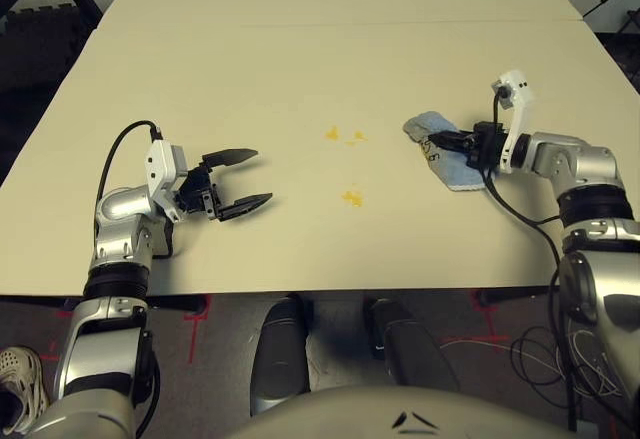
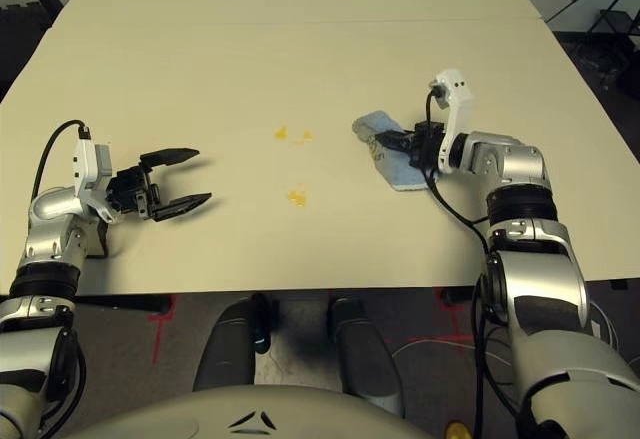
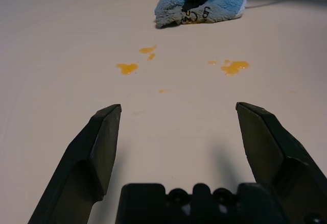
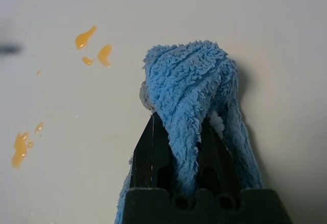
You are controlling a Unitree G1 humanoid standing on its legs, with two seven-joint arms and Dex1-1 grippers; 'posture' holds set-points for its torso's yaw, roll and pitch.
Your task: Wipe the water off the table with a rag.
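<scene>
My right hand (image 4: 176, 132) is pinched tight on the rag (image 1: 445, 149), a fold of blue terry bunched up between the two black fingers, with the rest of the cloth trailing flat on the worktop (image 1: 300, 69) under and behind the grip. The water (image 1: 343, 136) lies to the left of the rag, near but not touching it: one small cluster of yellow-orange spots roughly level with the rag, and another blob (image 1: 351, 197) a little nearer my body. My left hand (image 1: 240, 179) hangs low over the worktop well off to the left, fingers spread wide, gripping nothing, pointing across at the spill. As I read it, the step now is to bring the cloth onto the spots, and the trick is contact: only a lump is in the pinch, so I want to press low enough that the loose cloth lies flat and drags, not just the fingertips scraping. I'd sweep leftward through the farther cluster first, then curve back toward me through the nearer blob, keeping the pass slow so the terry soaks rather than smears. The tiny specks around the main spots are easy to miss, so a second overlapping pass seems wise. The left hand looks clear of that path where it is.
</scene>
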